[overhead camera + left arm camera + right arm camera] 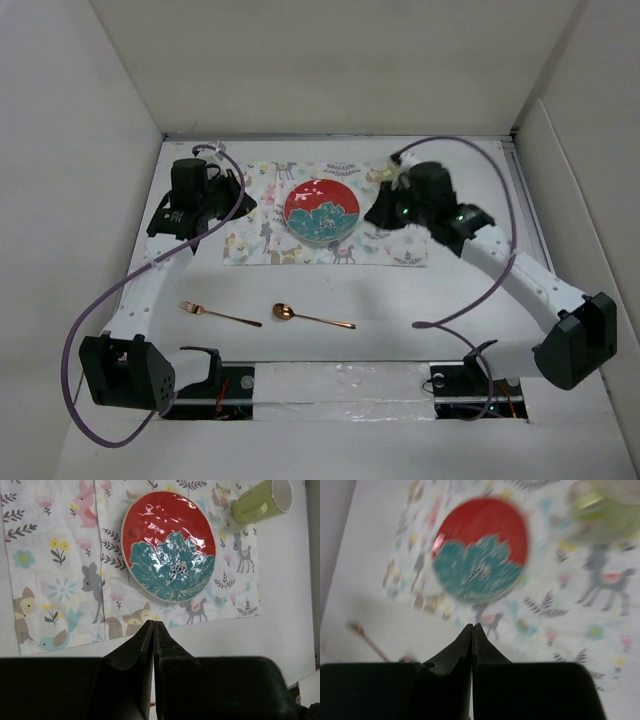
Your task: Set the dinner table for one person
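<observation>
Currently reading left gripper (pixel 153 626) and right gripper (pixel 472 628) pressed together, empty; fork (pixel 218 314) pending: I am planning to spread, straddling its handle squarely.

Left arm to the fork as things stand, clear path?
Probably yes. The fork lies on bare dinner table on the left arm's side, nothing over it; spoon sits apart. Left gripper is shut, so it must open first.

The dinner table (pixel 400 300) carries a deer-print placemat (pixel 250 245), with a fork (pixel 222 315) and spoon (pixel 313 318) nearer.
</observation>
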You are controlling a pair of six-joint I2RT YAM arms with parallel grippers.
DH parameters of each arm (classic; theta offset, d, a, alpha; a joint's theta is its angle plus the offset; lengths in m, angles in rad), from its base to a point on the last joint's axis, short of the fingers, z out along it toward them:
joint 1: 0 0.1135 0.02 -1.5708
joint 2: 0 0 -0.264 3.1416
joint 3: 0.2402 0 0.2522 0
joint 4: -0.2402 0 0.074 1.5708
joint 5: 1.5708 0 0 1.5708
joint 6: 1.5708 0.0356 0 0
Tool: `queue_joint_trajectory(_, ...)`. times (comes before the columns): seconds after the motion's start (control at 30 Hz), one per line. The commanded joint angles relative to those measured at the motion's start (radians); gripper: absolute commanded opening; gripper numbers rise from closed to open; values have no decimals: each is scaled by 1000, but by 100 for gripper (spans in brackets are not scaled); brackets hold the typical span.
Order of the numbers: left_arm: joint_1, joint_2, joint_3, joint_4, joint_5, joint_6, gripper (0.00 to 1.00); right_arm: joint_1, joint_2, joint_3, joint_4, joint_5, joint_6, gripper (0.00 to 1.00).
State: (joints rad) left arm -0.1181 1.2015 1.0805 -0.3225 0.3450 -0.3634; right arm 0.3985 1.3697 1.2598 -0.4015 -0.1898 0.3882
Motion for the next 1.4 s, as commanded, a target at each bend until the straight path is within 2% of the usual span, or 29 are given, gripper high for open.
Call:
queue_joint_trajectory(0.0, -5, -26, 62, 8, 17, 4, 1, 224, -47, -208, 82, -80, -51, 16)
queue_joint_trajectory(0.03, -5, -26, 87, 0, 15, 3, 11, 274, -76, -239, 102, -51, -32, 29)
queue_joint_trajectory(0.07, -5, -29, 104, -13, 14, 3, 15, 324, -83, -273, 118, -33, -22, 52)
queue_joint_trajectory(0.1, -5, -34, 119, -16, 15, 0, 18, 406, -83, -316, 127, -14, -20, 60)
queue_joint_trajectory(0.17, -5, -40, 170, -16, 32, -20, 25, 476, -48, -326, 119, 91, -11, 70)
queue_joint_trajectory(0.23, -5, -40, 241, -18, 86, -46, 30, 584, 4, -304, 107, 172, -54, 72)
queue_joint_trajectory(0.33, -5, -42, 271, -16, 97, -57, 32, 640, 77, -271, 110, 222, -86, 71)
queue_joint_trajectory(0.63, -5, -85, 266, -55, 40, -37, 35, 790, 388, -111, 87, 343, -190, 67)
queue_joint_trajectory(0.83, -5, -85, 305, -76, 31, -22, 35, 813, 469, -83, 113, 430, -187, 61)
queue_joint_trajectory(0.93, -5, -85, 306, -76, 26, -17, 35, 813, 497, -105, 131, 428, -192, 55)
queue_joint_trajectory(1.03, -5, -83, 299, -72, 23, -16, 35, 813, 514, -143, 159, 415, -180, 45)
queue_joint_trajectory(1.07, -5, -82, 299, -73, 23, -14, 35, 813, 519, -152, 165, 414, -173, 36)
queue_joint_trajectory(1.13, -5, -83, 297, -73, 17, -12, 35, 833, 520, -172, 171, 411, -160, 28)
queue_joint_trajectory(1.27, -5, -85, 295, -75, 5, -9, 35, 858, 502, -185, 165, 400, -135, 0)
queue_joint_trajectory(1.37, -5, -88, 283, -70, -4, -11, 35, 870, 454, -160, 135, 435, -103, 0)
